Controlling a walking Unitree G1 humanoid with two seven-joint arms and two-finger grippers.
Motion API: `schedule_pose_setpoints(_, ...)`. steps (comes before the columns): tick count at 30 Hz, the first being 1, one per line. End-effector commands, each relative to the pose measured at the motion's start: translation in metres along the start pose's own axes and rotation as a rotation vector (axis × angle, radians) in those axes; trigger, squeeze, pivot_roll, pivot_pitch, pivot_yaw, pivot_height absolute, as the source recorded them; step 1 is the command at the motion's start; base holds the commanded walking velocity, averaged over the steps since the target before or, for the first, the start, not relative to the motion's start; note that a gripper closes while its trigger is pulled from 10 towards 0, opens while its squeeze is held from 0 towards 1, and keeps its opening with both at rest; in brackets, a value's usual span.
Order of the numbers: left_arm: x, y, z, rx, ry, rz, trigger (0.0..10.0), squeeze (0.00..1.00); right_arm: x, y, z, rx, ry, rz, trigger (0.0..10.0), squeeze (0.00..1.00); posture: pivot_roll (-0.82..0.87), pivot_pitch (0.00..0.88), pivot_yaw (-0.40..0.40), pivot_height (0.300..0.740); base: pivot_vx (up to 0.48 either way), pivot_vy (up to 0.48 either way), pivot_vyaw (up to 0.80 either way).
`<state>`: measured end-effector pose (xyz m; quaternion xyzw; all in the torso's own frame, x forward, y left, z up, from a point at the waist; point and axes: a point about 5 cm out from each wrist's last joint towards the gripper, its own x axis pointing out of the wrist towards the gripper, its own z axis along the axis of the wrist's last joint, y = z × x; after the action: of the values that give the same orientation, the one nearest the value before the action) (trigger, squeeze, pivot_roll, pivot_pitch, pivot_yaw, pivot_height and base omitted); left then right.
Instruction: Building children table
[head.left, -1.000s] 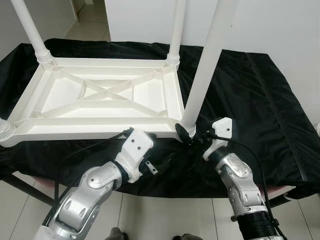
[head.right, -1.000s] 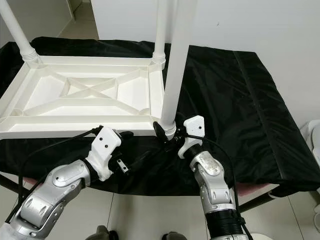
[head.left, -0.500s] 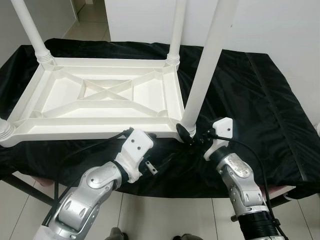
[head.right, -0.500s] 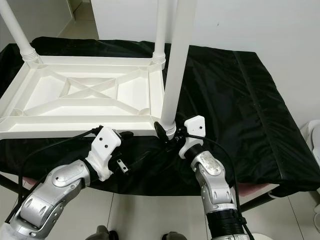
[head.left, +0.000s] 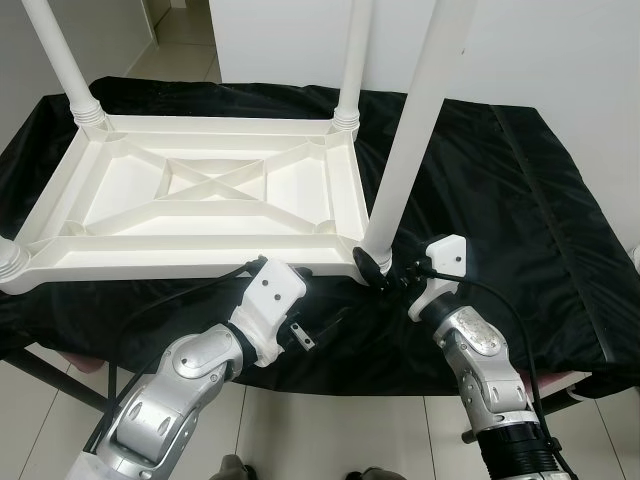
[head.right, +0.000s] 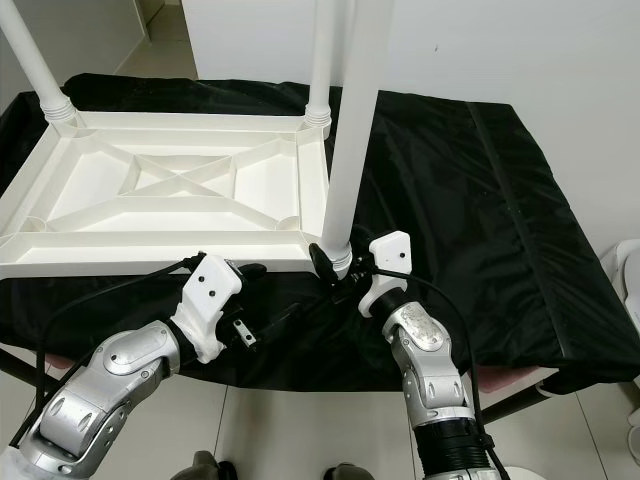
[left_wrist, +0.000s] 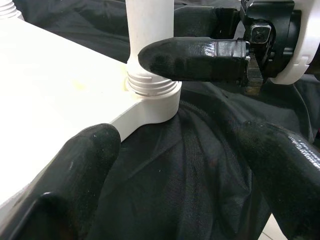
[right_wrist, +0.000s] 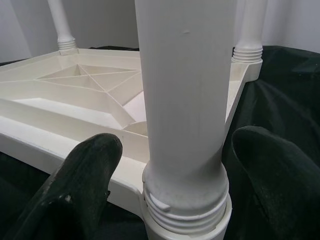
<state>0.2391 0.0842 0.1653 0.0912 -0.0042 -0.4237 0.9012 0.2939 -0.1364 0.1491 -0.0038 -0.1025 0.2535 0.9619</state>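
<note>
Left eye view shows the left gripper (head.left: 322, 322), fingers apart, just below the upturned white table top (head.left: 200, 200) on black cloth (head.left: 500, 200), while the right gripper (head.left: 378, 272) straddles the near-corner leg (head.left: 410, 140), fingers spread.

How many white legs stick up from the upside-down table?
4: far-left corner leg, far-right corner leg, near-right leg between the right gripper fingers, and near-left stub at the picture's edge.

White table (head.left: 210, 190) with an X-ribbed underside and white legs (head.left: 405, 160); black cloth (head.left: 500, 190) beneath.
</note>
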Motion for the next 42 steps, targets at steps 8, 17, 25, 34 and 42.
schedule_pose_setpoints(8, -0.002, -0.004, 0.001, -0.004, -0.003, -0.032, 10.0, 0.0, -0.002, 0.0, -0.003, 0.003, 0.016, -0.004, 10.0, 0.0, -0.08, 0.107, 0.008, 0.74, 0.0, 0.0, 0.0)
schedule_pose_setpoints(17, -0.002, -0.004, 0.002, -0.003, -0.002, -0.033, 10.0, 0.0, -0.001, -0.002, -0.002, -0.006, 0.016, -0.006, 10.0, 0.0, -0.09, 0.115, 0.005, 0.74, 0.0, 0.0, 0.0)
schedule_pose_setpoints(25, 0.001, -0.005, 0.003, 0.002, -0.006, -0.053, 10.0, 0.0, 0.014, -0.011, 0.003, -0.067, 0.012, 0.035, 10.0, 0.0, -0.1, 0.118, 0.012, 0.74, 0.0, 0.0, 0.0)
schedule_pose_setpoints(34, 0.002, -0.004, 0.005, 0.004, -0.008, -0.057, 10.0, 0.0, 0.03, -0.009, -0.001, -0.112, 0.046, 0.13, 10.0, 0.0, -0.1, 0.127, 0.016, 0.74, 0.0, 0.0, 0.0)
schedule_pose_setpoints(42, 0.003, -0.003, 0.006, 0.006, -0.013, -0.044, 10.0, 0.0, 0.044, -0.007, -0.012, -0.142, 0.097, 0.203, 10.0, 0.0, -0.1, 0.124, 0.009, 0.74, 0.0, 0.0, 0.0)
